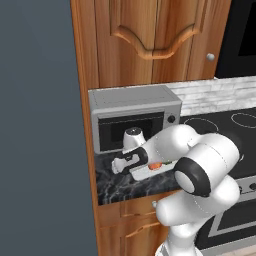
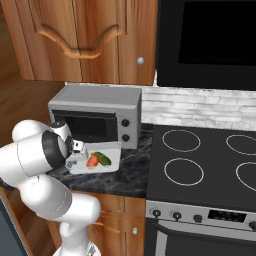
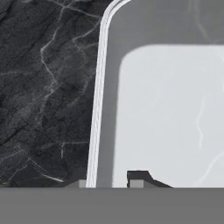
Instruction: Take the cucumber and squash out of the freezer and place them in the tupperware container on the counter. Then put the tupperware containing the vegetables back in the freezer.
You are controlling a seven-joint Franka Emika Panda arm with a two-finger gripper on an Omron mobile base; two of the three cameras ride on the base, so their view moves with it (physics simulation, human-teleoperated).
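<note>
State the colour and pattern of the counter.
Black with white veins; the counter shows best in the hand view.

Left base view looks from behind the arm, left of it, forward and down onto the counter point(image 1: 117, 182) and microwave point(image 1: 134, 116), with the stovetop point(image 1: 225, 125) at its right edge. Right base view looks from behind and right, taking in the same counter point(image 2: 131, 172), microwave point(image 2: 97, 114) and stovetop point(image 2: 200, 165). Hand view looks straight down, very near, at the tupperware container point(image 3: 107, 87) rim and adjoining counter point(image 3: 43, 87).
</note>
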